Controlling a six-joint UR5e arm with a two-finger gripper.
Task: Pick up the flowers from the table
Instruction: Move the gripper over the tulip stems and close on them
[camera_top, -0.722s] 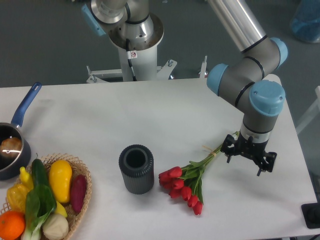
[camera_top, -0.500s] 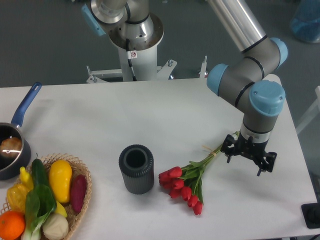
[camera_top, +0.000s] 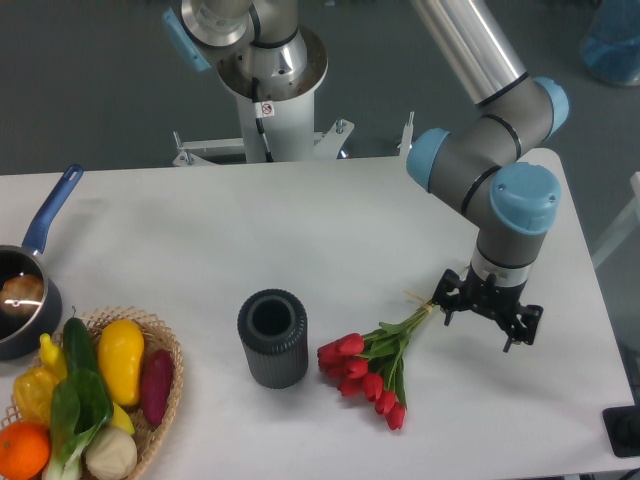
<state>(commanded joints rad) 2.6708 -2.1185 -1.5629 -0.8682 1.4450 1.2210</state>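
Hovering open-jawed, the black two-finger pincer (camera_top: 487, 318) is hanging just right of the red tulip bunch's (camera_top: 372, 362) green stem ends. Closing squarely across those bundled stems, low against the white matte worktop (camera_top: 300, 230), is probably giving the surest grip.

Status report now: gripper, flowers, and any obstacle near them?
Gripper open, low over the stem ends, nothing held. Flowers lying flat on the table. Dark ribbed vase stands beside the blooms, away from the jaws.

Bare table (camera_top: 330, 230) is being left open around the hand (camera_top: 486, 318) on all sides except at the flowers (camera_top: 375, 362). Passage farther left is being obstructed by the ribbed vase (camera_top: 272, 338), standing just beside the blooms.
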